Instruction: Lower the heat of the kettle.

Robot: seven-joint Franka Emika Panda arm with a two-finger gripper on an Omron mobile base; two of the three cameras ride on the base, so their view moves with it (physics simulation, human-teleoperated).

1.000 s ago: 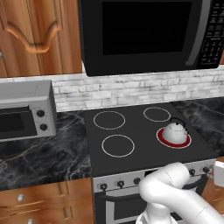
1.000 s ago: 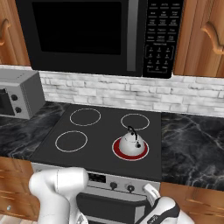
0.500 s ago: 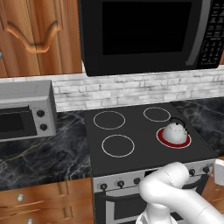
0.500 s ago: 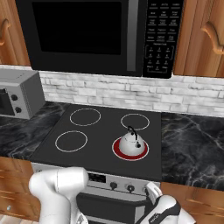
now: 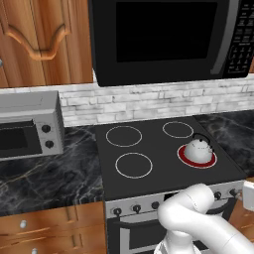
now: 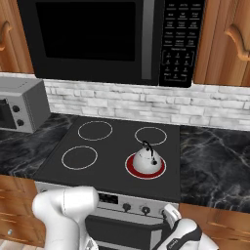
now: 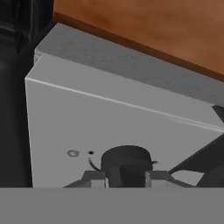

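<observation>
Nearest to the camera, in the hand view, the two-finger gripper [image 7: 126, 178] has its two grey fingertips [image 7: 94, 178] on either side of a round dark control knob [image 7: 125, 161] on the light grey front panel of the stove [image 7: 78, 113]. The jaws look close to the sides of the knob, but I cannot tell if they already press on it or are only placed around it. In the right base view the gripper [image 6: 172, 217] is low at the front of the stove, just under the row of small dark knobs [image 6: 145, 210], near the right end of that row.

The small white-grey dome-shaped kettle with a thin black arched handle [image 6: 145, 158] stands farther back and above, on the front right burner, which glows as a red ring [image 6: 132, 168]. So the kettle lies up and behind the gripper, almost in line with it. I judge that the knob between the fingers belongs to this burner, and the next move is a turn around the axis of the knob, which points out of the panel toward the hand.

Beside the knob there are a small ring mark and a dot [image 7: 73, 153], not readable. The black microwave [image 6: 97, 39] above has a keypad [image 6: 176, 44], but its writing is too small to read
</observation>
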